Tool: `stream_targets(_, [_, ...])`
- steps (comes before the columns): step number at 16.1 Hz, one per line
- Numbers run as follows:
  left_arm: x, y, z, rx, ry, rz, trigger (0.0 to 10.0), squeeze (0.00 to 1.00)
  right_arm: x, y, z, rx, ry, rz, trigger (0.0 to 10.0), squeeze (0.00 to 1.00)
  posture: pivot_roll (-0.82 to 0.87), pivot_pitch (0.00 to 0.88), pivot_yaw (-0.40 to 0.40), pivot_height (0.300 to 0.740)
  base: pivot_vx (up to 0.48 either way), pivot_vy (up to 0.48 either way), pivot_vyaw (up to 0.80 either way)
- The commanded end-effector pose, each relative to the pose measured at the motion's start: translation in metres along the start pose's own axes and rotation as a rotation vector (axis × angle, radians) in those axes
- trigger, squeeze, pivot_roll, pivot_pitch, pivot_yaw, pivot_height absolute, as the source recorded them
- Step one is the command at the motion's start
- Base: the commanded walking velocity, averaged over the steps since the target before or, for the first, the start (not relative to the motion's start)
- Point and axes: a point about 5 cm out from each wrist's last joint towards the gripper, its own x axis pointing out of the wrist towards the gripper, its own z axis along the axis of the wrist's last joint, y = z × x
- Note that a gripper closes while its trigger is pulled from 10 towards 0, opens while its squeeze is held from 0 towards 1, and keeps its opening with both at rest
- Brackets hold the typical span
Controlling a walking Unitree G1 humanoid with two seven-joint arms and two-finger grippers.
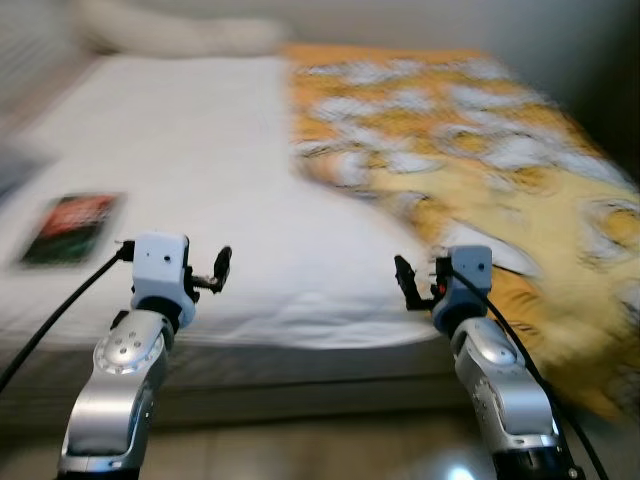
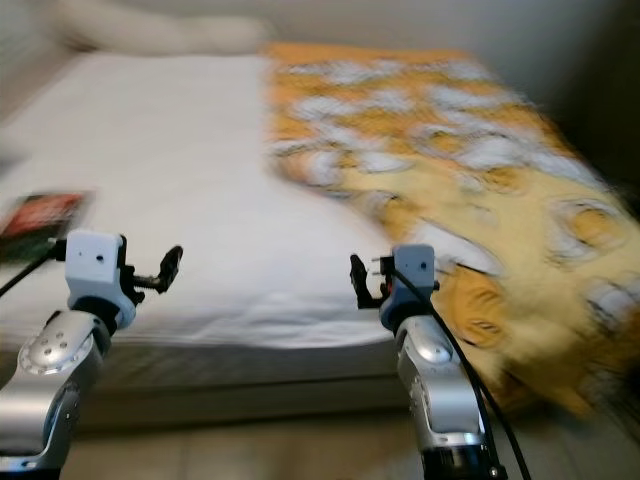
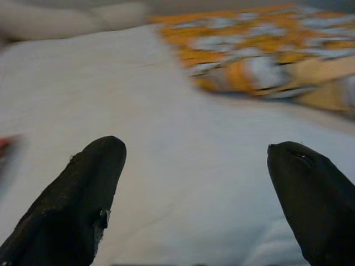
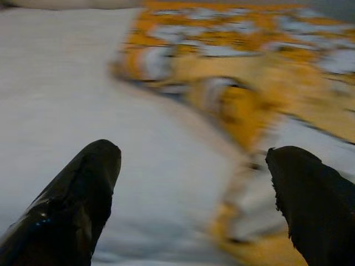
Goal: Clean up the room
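We face a bed (image 1: 200,150), blurred, its orange-and-white blanket (image 1: 470,140) bunched over the right half. Our left gripper (image 3: 194,166) and right gripper (image 4: 194,166) hover at the near edge, jaws apart, empty. A dark book (image 1: 70,228) lies at left.
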Motion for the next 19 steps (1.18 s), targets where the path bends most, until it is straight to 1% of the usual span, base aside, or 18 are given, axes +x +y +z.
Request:
stream_targets(1, [0.0009, -0.0044, 0.0010, -0.003, -0.004, -0.028, 10.0, 0.00, 0.0005, -0.0029, -0.0023, -0.003, 0.013, -0.016, 10.0, 0.00, -0.01, 0.000, -0.045, 0.740, 0.307, 0.000, 0.00])
stream_targets(19, [0.0032, -0.0067, 0.0021, 0.004, -0.011, -0.037, 10.0, 0.00, 0.0027, -0.0011, -0.0028, -0.022, 0.019, 0.001, 10.0, 0.00, 0.00, 0.000, -0.050, 0.740, 0.319, 0.000, 0.00])
